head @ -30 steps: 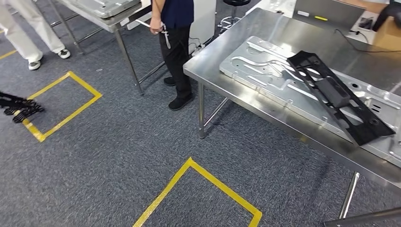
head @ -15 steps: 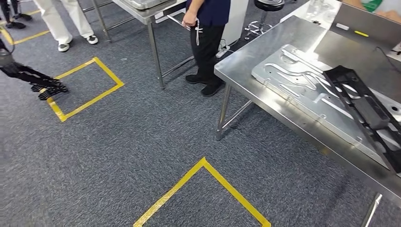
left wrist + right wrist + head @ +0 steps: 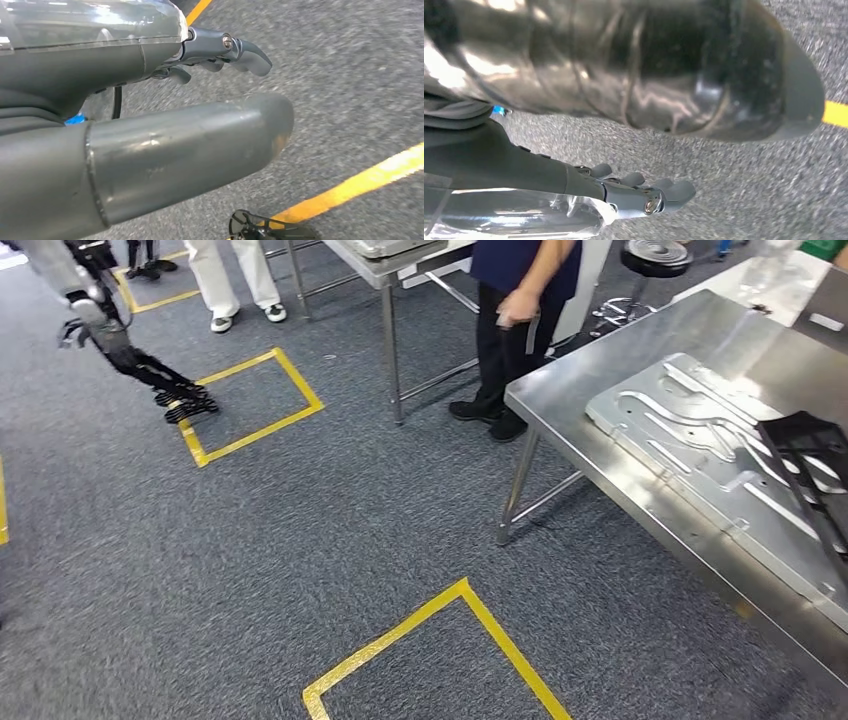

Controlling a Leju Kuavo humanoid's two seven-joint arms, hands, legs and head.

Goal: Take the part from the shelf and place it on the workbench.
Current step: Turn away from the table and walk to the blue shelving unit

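Observation:
The black frame-shaped part [image 3: 812, 465] lies on a stamped silver plate [image 3: 690, 430] on the steel workbench [image 3: 600, 390], at the right edge of the head view and partly cut off. My left hand [image 3: 190, 140] hangs over grey carpet near a yellow tape line; its thumb and fingers [image 3: 245, 50] are stretched out and hold nothing. My right hand [image 3: 639, 195] also hangs above the carpet with its fingers [image 3: 674, 190] extended and nothing in them. Both hands are away from the part.
A person in dark trousers [image 3: 510, 350] stands at the workbench's far corner beside a second steel table [image 3: 385, 265]. Another person's white legs [image 3: 235, 280] show at the top. A silver and black robot arm [image 3: 150, 370] hangs over a yellow floor square [image 3: 250, 405]. A nearer yellow corner [image 3: 450, 610] marks the carpet.
The camera has swung left, so the whole scene has shifted right. The workbench and black part now sit at the picture's right edge, and more of the arm at upper left shows.

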